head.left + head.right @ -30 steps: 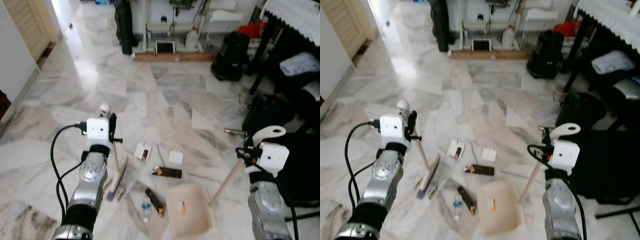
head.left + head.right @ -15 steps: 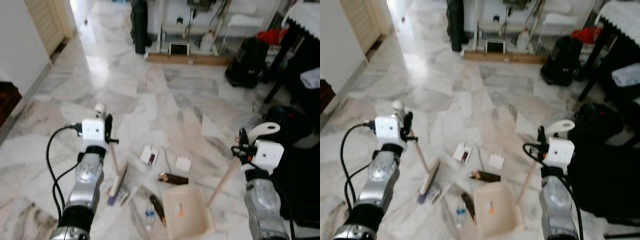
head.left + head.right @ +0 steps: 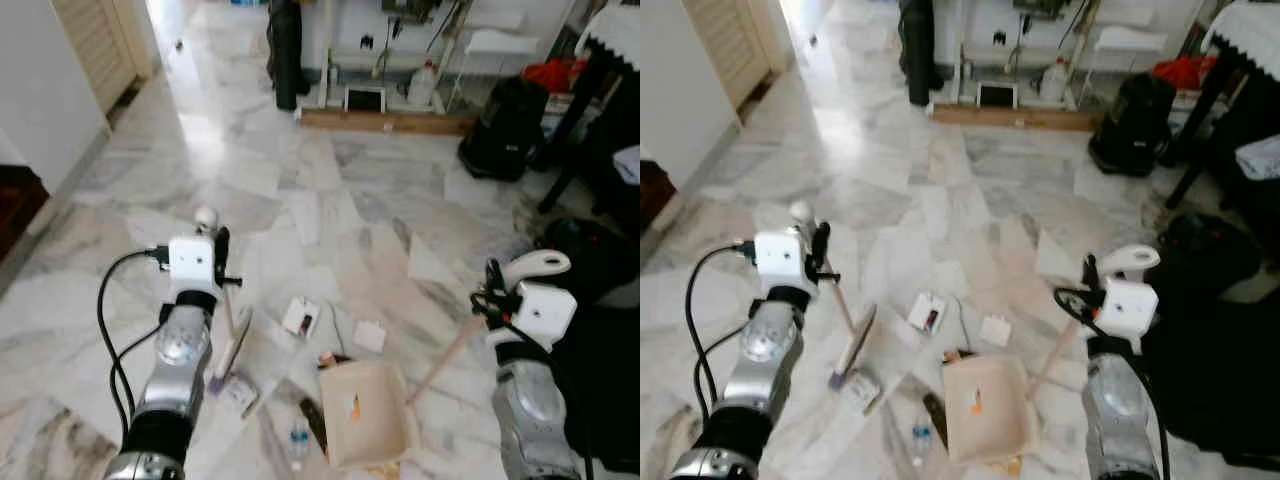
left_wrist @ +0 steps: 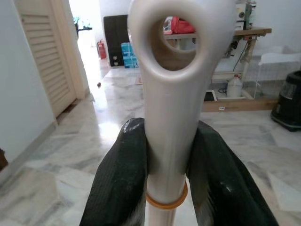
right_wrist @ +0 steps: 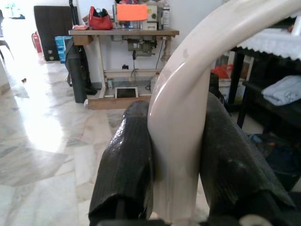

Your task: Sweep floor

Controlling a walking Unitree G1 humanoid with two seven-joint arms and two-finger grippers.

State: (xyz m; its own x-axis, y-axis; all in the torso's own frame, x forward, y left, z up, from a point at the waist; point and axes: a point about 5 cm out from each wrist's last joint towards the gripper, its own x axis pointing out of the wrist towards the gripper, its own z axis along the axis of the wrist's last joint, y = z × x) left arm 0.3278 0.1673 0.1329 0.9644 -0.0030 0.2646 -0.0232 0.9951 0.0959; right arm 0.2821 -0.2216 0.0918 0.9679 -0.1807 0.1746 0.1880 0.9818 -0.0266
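The left hand point(image 4: 164, 174) pinches the pale handle of the brush point(image 3: 232, 345), fingers point(image 4: 120, 183) pressed against both sides just under the hanging loop. Below that hand the stick slants down to the bristle head, which hangs just above the marble floor point(image 3: 330, 190) beside a small packet. The right hand point(image 5: 176, 174) clamps the curved grip of the dustpan point(image 3: 368, 412) the same way; its long handle runs down and inward from that hand to the cream pan, held just above the floor between the two arms.

Litter sits around the pan: a white card point(image 3: 300, 317) and a second card point(image 3: 368, 335) beyond its far edge, a dark wrapper and a small bottle point(image 3: 295, 440) on the left hand's side.

The risk, as I judge it, is the brush flicking these light pieces past or over the pan's low walls, or the pan skidding on smooth marble when pushed. The round bottle would likely roll away.
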